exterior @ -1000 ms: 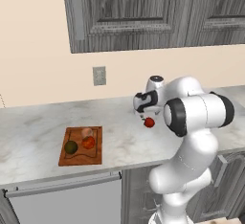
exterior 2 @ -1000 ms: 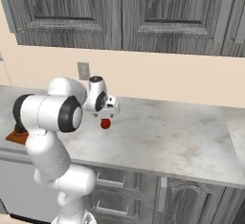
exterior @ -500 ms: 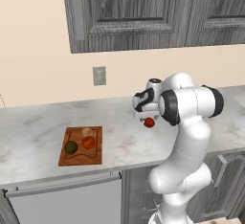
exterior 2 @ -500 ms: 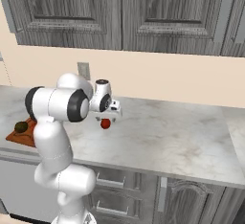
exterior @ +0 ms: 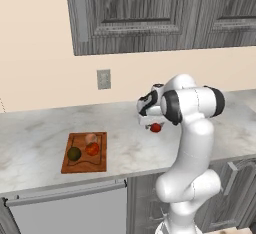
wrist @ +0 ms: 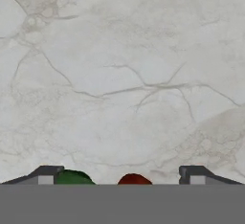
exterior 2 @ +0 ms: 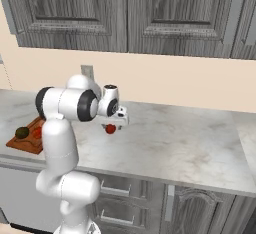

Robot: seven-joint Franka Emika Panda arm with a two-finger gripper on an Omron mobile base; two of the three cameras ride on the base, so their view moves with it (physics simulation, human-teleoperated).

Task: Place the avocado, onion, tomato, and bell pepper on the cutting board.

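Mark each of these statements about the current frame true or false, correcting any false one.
1. The cutting board lies on the counter to the left of the arm in the left base view. True.
2. The avocado sits off the board on the bare counter. False: it rests on the board, near its left side.
3. A red piece of produce sits on the counter below the gripper, away from the board. True.
4. The gripper is clamped shut with its fingertips together. False: in the hand view the fingertips stand wide apart.
5. The board is bare. False: it holds the avocado, the onion and an orange-red item.
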